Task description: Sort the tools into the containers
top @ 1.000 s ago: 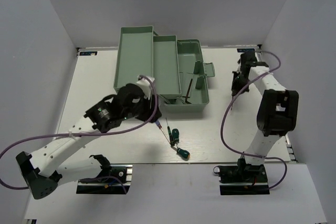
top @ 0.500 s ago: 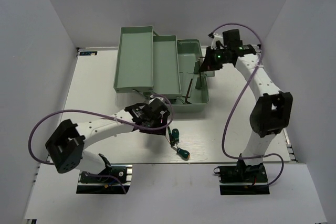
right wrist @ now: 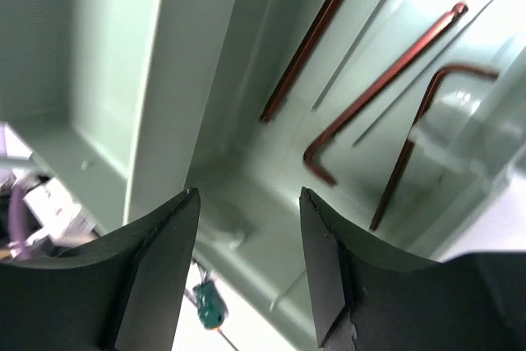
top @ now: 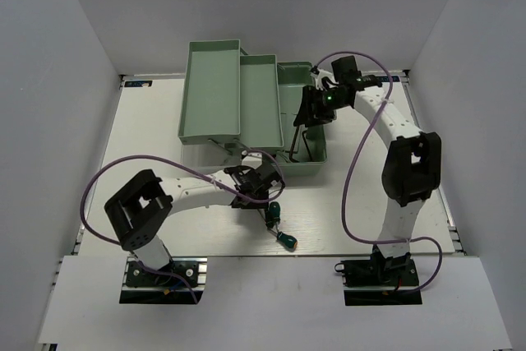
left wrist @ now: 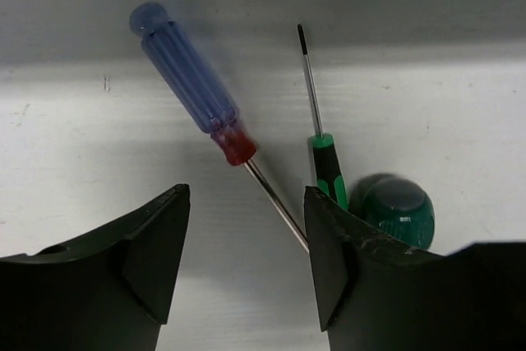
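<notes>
Since a second ago, we see that both arms have travelled. Our left gripper (left wrist: 245, 207) has come down from beside the trays to the loose tools in front of the toolbox, and our right gripper (right wrist: 248, 203) has swung in from the right of the toolbox to hang over its base (top: 319, 158).

The left jaws stand wide apart with nothing between the pads. The steel shaft of the blue-handled screwdriver (left wrist: 193, 80) runs down into the gap, its red collar just ahead of the fingers. Beside it lies the thin green-handled screwdriver (left wrist: 327, 168), tip pointing away. The stubby dark-green driver (left wrist: 396, 210) is touching it, against the right finger. A second stubby driver (top: 286, 241) lies nearer the table's front edge.

The right jaws are also parted and empty. Below them, inside the base, lie three dark hex keys (right wrist: 386, 80).

Two mint trays, the large tray (top: 209, 92) and the narrower tray (top: 261, 104), are stepped out to the left of the base on the white table (top: 148, 137).
</notes>
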Available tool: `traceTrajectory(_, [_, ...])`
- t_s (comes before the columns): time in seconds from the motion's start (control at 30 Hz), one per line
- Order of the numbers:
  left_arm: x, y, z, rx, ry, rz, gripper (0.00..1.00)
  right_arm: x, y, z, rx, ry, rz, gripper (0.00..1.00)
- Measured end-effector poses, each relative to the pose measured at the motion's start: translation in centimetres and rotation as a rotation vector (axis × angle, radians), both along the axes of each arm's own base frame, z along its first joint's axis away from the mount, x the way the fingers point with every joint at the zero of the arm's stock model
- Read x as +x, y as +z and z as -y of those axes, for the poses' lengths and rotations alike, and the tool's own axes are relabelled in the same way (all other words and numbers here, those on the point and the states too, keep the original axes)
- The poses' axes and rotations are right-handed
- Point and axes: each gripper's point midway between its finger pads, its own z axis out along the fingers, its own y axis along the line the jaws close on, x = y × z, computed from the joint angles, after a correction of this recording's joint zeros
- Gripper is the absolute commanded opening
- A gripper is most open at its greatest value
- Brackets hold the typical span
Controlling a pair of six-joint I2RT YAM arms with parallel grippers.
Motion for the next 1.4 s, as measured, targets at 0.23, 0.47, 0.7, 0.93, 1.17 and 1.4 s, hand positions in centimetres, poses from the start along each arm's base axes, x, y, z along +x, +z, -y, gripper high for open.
traceTrajectory(0.23, [0.4, -1.3, 0.3, 0.037, 0.043, 0.051, 0.55, -2.8, 1.3, 1.4, 0.035, -0.005, -0.006, 0.58])
traceTrajectory(0.47, [1.1, -1.4, 1.1, 0.02, 0.078, 0.12, 0.16, -3.6, 0.3, 2.2, 0.055, -0.011, -0.051, 0.61])
traceTrajectory(0.7, [-0.3, -1.3, 1.4, 0.004, 0.044, 0.141, 0.0, -4.5, 1.2, 2.4, 0.096, 0.102, 0.011, 0.53])
traceTrajectory(0.93, [-4.8, 1.2, 0.8, -0.03, -0.091, 0.088, 0.0, -7.1, 1.9, 3.7, 0.145, 0.24, 0.057, 0.39])
traceTrajectory(1.17, [-4.0, 11.4, 3.3, -0.207, -0.186, 0.228, 0.0, -11.3, 0.9, 4.9, 0.137, 0.345, 0.059, 0.47])
traceTrajectory(1.4, [-0.7, 20.7, 5.9, -0.298, -0.215, 0.424, 0.0, -13.9, 2.6, 5.1, 0.161, 0.449, 0.141, 0.51])
